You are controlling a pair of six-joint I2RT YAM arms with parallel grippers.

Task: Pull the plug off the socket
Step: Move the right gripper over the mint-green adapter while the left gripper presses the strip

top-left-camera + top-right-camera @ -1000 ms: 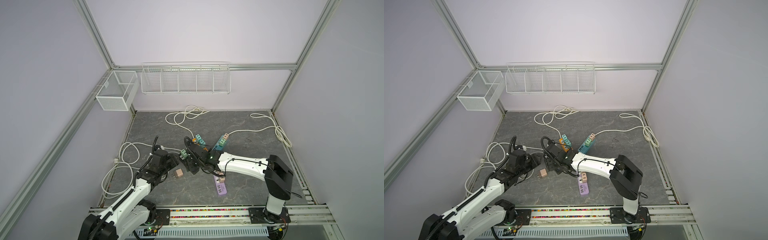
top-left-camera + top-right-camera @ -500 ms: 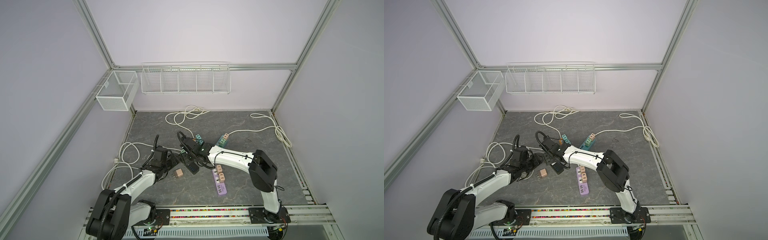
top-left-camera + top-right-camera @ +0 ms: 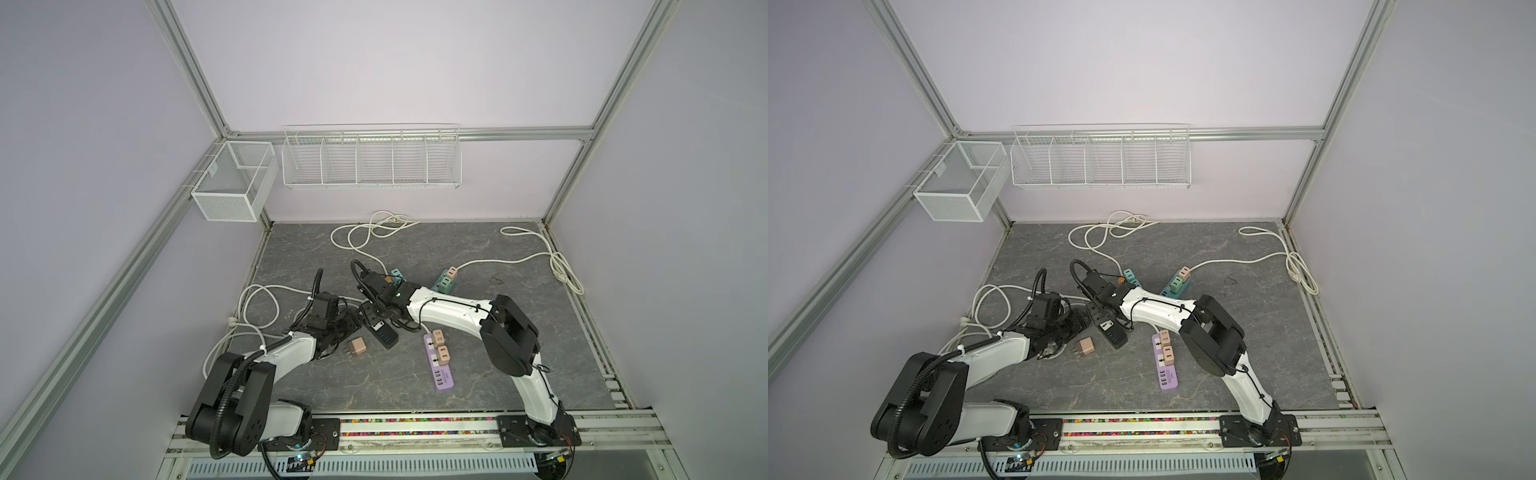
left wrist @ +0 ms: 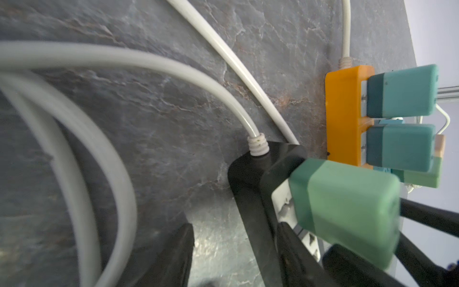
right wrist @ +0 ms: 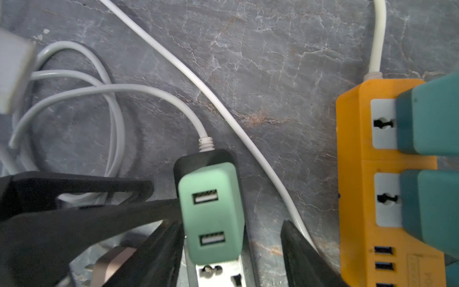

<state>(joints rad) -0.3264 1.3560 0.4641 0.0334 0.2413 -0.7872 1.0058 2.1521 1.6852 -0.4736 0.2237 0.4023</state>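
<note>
step: pre-grasp | right gripper (image 5: 232, 223) open astride green plug (image 5: 211, 213) | left gripper (image 4: 232, 227) open over black strip (image 4: 246, 184) | next: clamp both, pull straight

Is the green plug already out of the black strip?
No, in the right wrist view the green plug sits plugged into the black strip.

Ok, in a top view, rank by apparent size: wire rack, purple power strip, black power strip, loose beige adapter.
1. wire rack
2. purple power strip and black power strip: unranked, black one partly hidden by right arm
3. loose beige adapter
</note>
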